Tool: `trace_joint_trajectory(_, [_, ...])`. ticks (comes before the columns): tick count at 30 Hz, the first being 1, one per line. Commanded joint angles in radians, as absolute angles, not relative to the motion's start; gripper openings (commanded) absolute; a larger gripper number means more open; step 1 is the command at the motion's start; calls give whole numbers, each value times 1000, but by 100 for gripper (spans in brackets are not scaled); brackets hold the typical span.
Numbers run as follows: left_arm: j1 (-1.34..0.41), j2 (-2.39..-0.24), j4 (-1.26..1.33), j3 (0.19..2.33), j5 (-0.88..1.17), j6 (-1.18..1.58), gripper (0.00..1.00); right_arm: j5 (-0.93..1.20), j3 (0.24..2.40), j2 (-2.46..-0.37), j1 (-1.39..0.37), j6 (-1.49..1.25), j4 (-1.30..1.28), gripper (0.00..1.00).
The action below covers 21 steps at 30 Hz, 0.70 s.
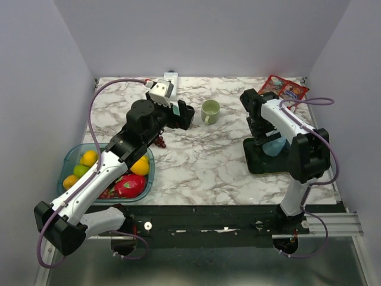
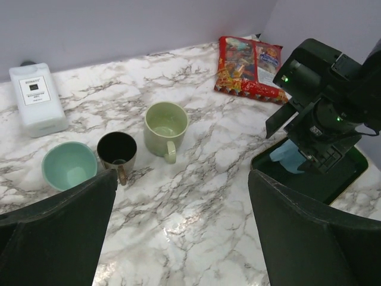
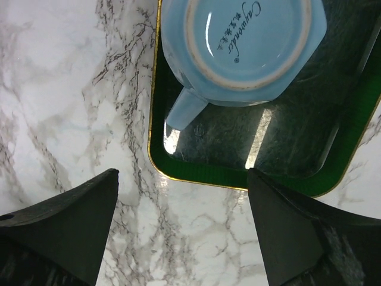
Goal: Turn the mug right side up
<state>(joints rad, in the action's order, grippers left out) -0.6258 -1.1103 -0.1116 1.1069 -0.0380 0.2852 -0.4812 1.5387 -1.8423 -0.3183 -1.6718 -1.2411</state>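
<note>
On the green tray (image 3: pixel 286 149) I see the blue mug (image 3: pixel 244 42) upside down, base up; my right gripper (image 3: pixel 182 174) hovers nearby, fingers spread. Left gripper (image 2: pixel 181 176) spread too, holding nothing.

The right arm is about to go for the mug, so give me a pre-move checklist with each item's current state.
1. Blue mug needs flipping: ok, it sits base up on the green tray.
2. Right fingers open and empty: ok.
3. Mug between the right fingers: not ok, it lies beyond their tips.
4. Handle clear of the fingers: ok, it points toward the tray's rim.
5. Left fingers open and away from the tray: ok.
6. Mug body fits between the open fingers: cannot tell.
</note>
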Motion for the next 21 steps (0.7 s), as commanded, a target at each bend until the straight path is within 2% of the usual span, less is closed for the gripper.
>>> trace_joint_trajectory(1, [-615,-1118,-160,1078,-2,238,99,-489,1560,-1874,-310,-1899,-1443,92])
trace_joint_trajectory(21, [-577,-1157,-138,1060,98,284,99,-505,1540,-1965,-221,-1921,-1462,84])
